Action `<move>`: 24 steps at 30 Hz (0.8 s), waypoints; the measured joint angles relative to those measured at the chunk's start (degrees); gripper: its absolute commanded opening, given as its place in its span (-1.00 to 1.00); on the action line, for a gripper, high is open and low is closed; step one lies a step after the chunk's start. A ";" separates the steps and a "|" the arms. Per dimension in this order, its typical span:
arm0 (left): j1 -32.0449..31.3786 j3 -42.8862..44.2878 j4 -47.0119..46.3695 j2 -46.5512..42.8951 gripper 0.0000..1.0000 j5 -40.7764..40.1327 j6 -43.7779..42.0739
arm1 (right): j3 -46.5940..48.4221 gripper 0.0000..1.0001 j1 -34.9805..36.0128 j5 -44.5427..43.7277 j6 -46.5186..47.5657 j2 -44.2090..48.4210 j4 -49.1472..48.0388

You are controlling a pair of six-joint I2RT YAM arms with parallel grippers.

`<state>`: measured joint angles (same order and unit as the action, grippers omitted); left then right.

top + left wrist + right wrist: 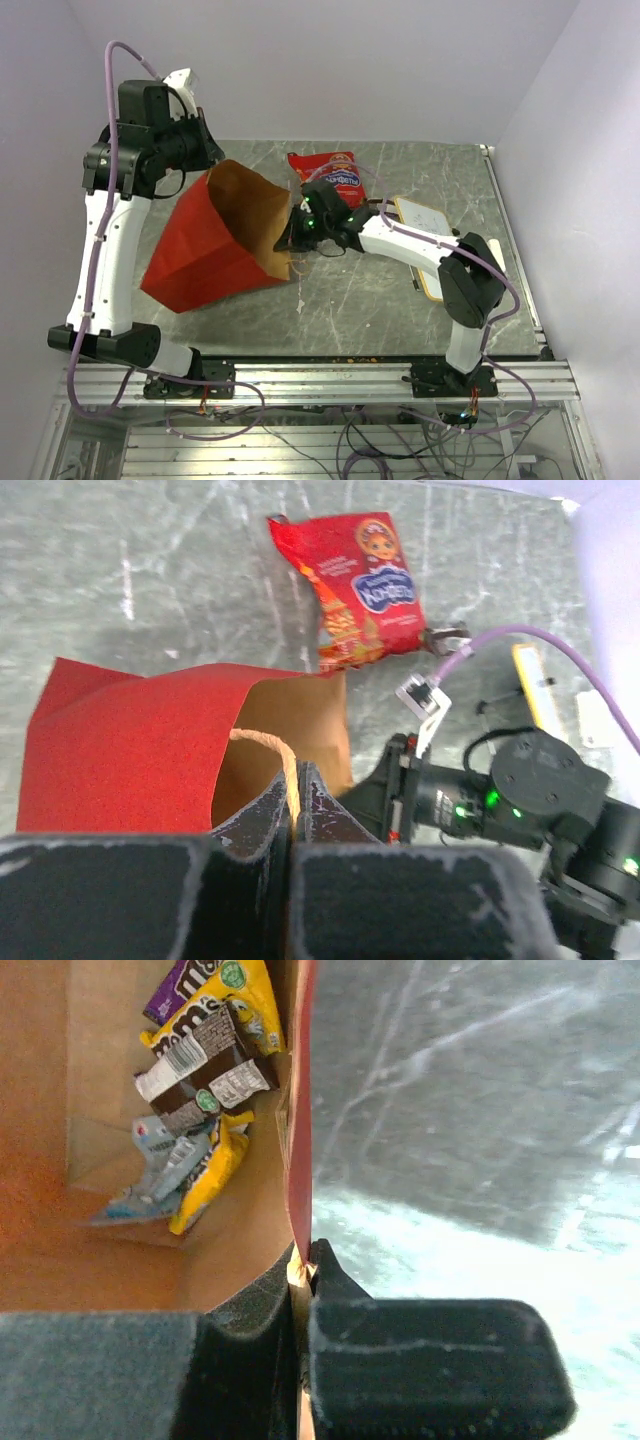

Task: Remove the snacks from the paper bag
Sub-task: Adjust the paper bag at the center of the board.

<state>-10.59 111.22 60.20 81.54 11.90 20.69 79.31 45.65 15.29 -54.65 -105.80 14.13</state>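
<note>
The red paper bag [205, 245] is held up tilted by both my grippers, its brown mouth open toward the right. My left gripper [294, 785] is shut on the bag's string handle [270, 742] at the upper rim. My right gripper [303, 1260] is shut on the bag's rim [300, 1140] at the mouth's right edge [297, 232]. Inside the bag lie small snacks: a yellow packet [215, 1160], dark wrappers [205, 1055] and a silvery one [160, 1165]. The large red crinkly packet [328, 167] lies on the table beyond the bag, and shows in the left wrist view [355, 585].
A white wood-framed board [425, 235] lies under the right forearm. The grey marbled table [380, 310] ends at a metal rail at the near edge. White walls stand at the back and sides.
</note>
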 measured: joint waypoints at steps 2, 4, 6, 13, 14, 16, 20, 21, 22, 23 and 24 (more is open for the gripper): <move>0.00 2.19 0.94 0.74 -0.86 -2.16 -2.84 | -0.11 -1.00 1.77 0.04 -1.81 -0.22 -1.55; 0.00 2.60 1.16 0.57 -0.86 -3.48 -5.42 | 0.70 -1.00 3.10 -0.26 -2.97 -0.59 -2.82; 0.00 0.92 0.61 -0.70 -0.86 -3.91 -6.91 | 1.75 -1.00 4.55 -1.18 -3.56 -1.09 -4.22; -0.02 -24.52 -7.28 -15.47 -0.86 3.15 -2.93 | -4.48 -0.73 6.62 -3.37 -3.23 0.07 -8.15; -0.02 -27.65 -8.09 -17.55 -0.86 4.68 -1.55 | -6.86 -0.69 6.67 -3.82 -2.93 0.72 -8.33; -0.02 -33.94 -10.91 -22.21 -0.86 8.28 1.70 | -11.37 -0.56 6.71 -5.35 -1.64 2.14 -8.28; -0.02 -42.88 -16.20 -28.94 -0.86 14.53 7.37 | -18.86 -0.10 6.67 -7.78 1.33 6.91 -8.39; -0.02 -44.76 -17.33 -30.18 -0.86 15.87 8.63 | -20.72 0.09 6.67 -8.39 2.14 8.66 -8.76; -0.02 -46.01 -17.73 -31.08 -0.86 16.87 9.42 | -22.95 0.25 6.73 -8.94 2.97 10.91 -9.31; -0.02 -46.93 -17.94 -31.78 -0.86 17.62 10.08 | -24.94 0.35 6.80 -9.77 3.23 13.00 -9.79; -0.02 -47.52 -17.90 -32.39 -0.86 18.21 10.69 | -26.93 0.41 6.88 -10.40 3.30 14.97 -10.51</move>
<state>-10.61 63.70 42.30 49.15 30.11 31.38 52.38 52.53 4.89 -51.35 -90.83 3.62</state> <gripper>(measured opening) 0.075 0.581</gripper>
